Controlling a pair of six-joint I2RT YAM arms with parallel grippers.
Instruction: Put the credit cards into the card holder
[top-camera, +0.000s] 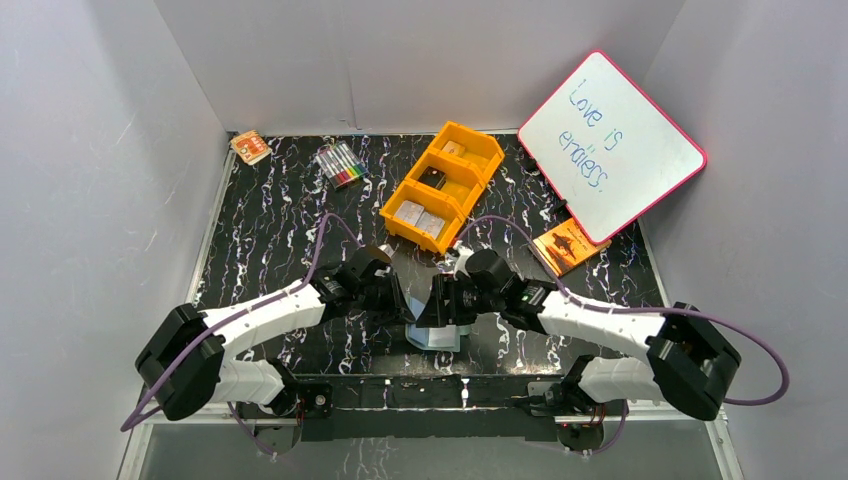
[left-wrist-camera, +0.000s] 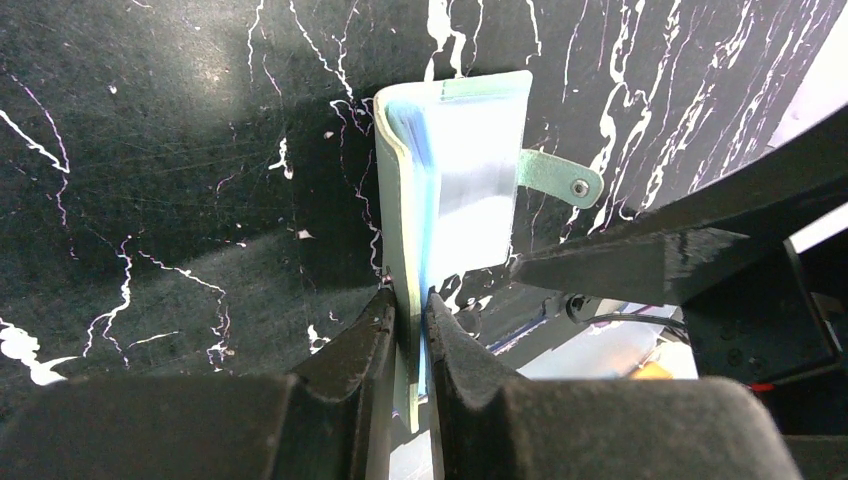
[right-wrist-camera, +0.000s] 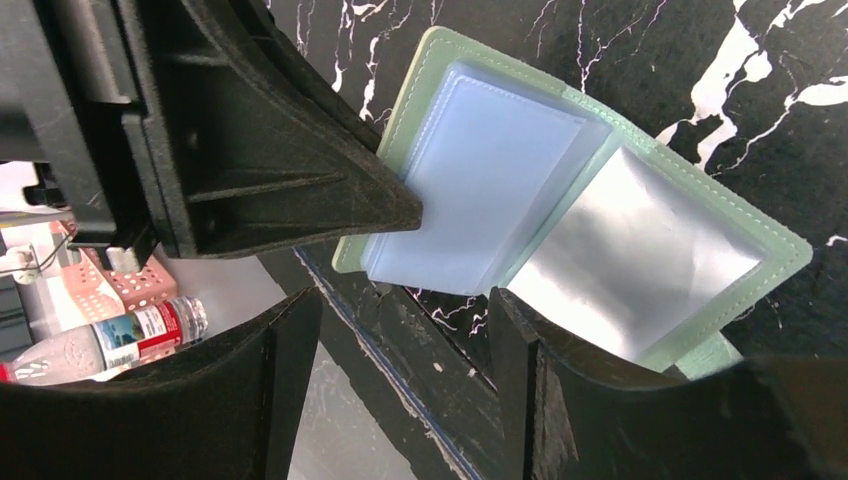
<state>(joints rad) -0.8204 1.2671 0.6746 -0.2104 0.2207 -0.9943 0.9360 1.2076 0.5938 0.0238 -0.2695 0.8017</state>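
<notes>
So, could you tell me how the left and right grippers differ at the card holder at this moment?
The left gripper is shut on the card holder, pinching its green edge; the right gripper is open, nothing between its jaws. The left gripper reaches in from the left in the top view, the right gripper from the right. Both are black and close beside the opened holder.

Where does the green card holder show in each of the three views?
Top external: card holder low centre, where the arms meet.
Left wrist: card holder centre, pinched by the left gripper.
Right wrist: card holder centre-right, spread open.
Shared landmark: black white-veined table.
</notes>
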